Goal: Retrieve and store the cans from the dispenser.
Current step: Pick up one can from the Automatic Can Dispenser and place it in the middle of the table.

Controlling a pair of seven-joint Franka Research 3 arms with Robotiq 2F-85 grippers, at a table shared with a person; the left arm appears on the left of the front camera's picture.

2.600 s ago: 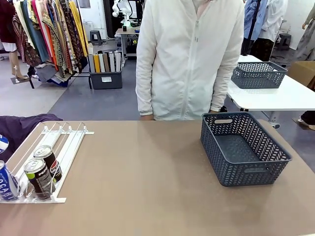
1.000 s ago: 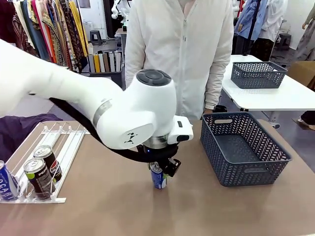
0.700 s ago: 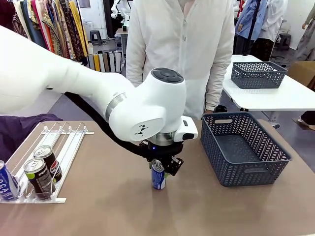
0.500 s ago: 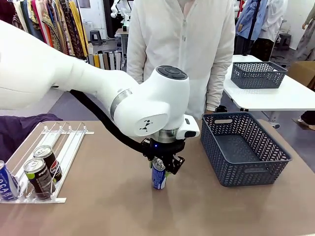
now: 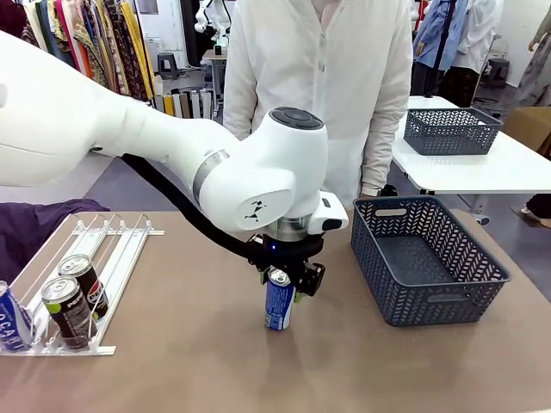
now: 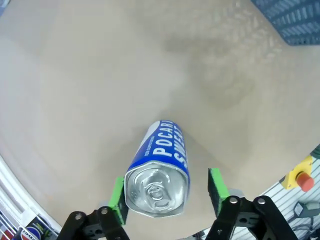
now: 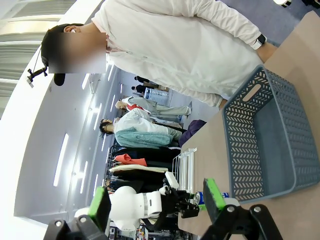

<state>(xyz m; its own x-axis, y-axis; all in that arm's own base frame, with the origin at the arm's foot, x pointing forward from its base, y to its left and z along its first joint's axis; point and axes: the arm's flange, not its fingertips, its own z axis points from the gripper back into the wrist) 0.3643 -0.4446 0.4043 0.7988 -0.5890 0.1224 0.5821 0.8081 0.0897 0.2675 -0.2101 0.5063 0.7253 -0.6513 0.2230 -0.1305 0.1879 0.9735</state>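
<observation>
A blue can [image 5: 278, 303] with white lettering stands upright on the brown table, mid-table. My left gripper [image 5: 285, 279] hangs over its silver top. In the left wrist view the same blue can [image 6: 162, 160] sits between the green pads [image 6: 215, 183]; the jaws are open, with a gap on the right side. The dispenser [image 5: 116, 249] lies at the table's left edge. At its near end rest two black cans [image 5: 67, 311] and one blue can [image 5: 10, 320]. My right gripper [image 7: 156, 201] is open with nothing between its fingers, high above the table.
A dark grey mesh basket [image 5: 448, 301] stands on the table's right side, also seen as the basket [image 7: 239, 150] from the right wrist. A person in white [image 5: 318, 95] stands at the far edge. A second basket [image 5: 452, 131] sits on a white table behind.
The left arm lowered the blue can to the table. Its jaws have now parted from the can and the gripper is still low.
</observation>
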